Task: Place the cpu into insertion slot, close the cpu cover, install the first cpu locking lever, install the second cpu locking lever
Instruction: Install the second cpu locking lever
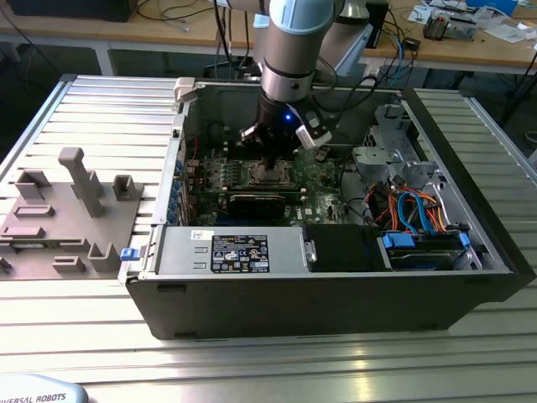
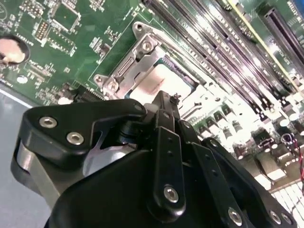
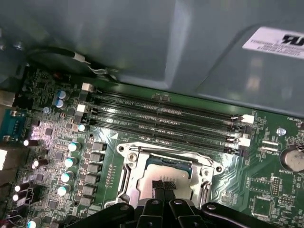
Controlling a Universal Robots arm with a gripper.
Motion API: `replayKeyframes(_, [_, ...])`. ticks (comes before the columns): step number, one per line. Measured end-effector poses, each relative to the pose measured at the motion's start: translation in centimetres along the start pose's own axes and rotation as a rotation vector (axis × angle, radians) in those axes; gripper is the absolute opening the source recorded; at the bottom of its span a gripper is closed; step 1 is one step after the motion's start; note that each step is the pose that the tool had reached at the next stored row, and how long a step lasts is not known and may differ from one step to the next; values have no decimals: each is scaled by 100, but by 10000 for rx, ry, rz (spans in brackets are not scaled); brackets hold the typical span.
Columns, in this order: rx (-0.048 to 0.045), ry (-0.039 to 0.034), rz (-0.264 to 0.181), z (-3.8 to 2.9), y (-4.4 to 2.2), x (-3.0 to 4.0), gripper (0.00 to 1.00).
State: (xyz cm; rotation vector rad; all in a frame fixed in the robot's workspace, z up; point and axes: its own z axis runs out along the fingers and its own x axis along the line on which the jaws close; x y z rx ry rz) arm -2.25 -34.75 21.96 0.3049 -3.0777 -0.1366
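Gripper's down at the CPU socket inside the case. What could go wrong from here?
1. The gripper sits right over the cpu in the insertion slot; a slight sideways push might skew the chip.
2. The cpu cover frames the chip closely, so the fingertips could catch its edge.
3. The memory slots lie right beside the socket, so the gripper body may brush them.

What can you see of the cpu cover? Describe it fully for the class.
The cpu cover is a thin silvery metal frame with a square window, lying closed and flat over the insertion slot on the green motherboard. The cpu shows grey through its window. The gripper is directly above the window; whether it touches is unclear.
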Motion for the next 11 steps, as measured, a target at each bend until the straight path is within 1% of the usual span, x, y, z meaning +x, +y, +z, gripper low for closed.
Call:
replayKeyframes(3, [4,1,1,-81,10,1,11])
replayKeyframes(4, [11,3,1,-137,15,3,11])
replayKeyframes(5, [16,4,0,-171,18,4,11])
replayKeyframes(11, [16,3,0,-179,19,4,11])
